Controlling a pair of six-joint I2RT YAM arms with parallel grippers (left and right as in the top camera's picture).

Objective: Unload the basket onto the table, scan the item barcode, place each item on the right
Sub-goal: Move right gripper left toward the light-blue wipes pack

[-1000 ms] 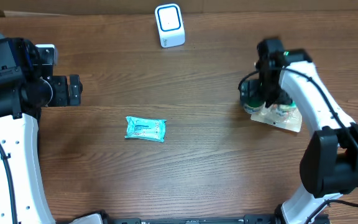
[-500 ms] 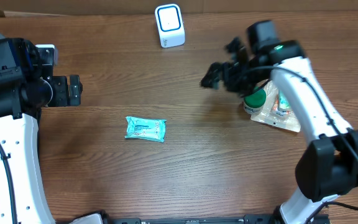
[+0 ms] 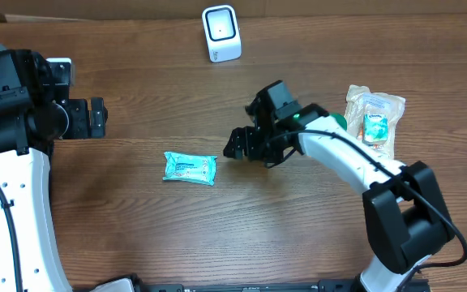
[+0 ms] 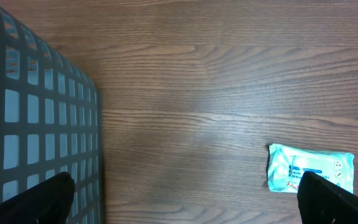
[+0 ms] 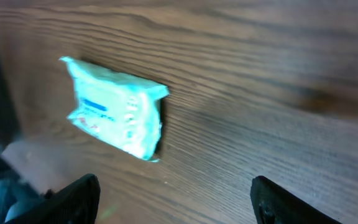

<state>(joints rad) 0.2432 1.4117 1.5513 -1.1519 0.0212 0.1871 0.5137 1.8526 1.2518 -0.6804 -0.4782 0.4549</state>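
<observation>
A teal wipes packet (image 3: 190, 169) lies flat on the wooden table, left of centre. The white barcode scanner (image 3: 221, 32) stands at the table's far edge. My right gripper (image 3: 244, 134) hovers open and empty just right of the packet. In the right wrist view the packet (image 5: 117, 109) sits ahead and to the left of that gripper (image 5: 179, 202). My left gripper (image 3: 98, 118) stays open and empty at the far left. Its wrist view shows the packet (image 4: 309, 168) beside the right fingertip (image 4: 334, 199).
A clear pouch of small goods (image 3: 374, 120) lies at the right, with a green object (image 3: 338, 122) beside it. A grey mesh basket (image 4: 30, 124) stands at the left edge, beneath the left arm.
The right arm has swung left from the clear pouch to beside the teal packet, its jaws slightly narrower. The pouch now lies uncovered, a little farther back. The left arm has not moved.
</observation>
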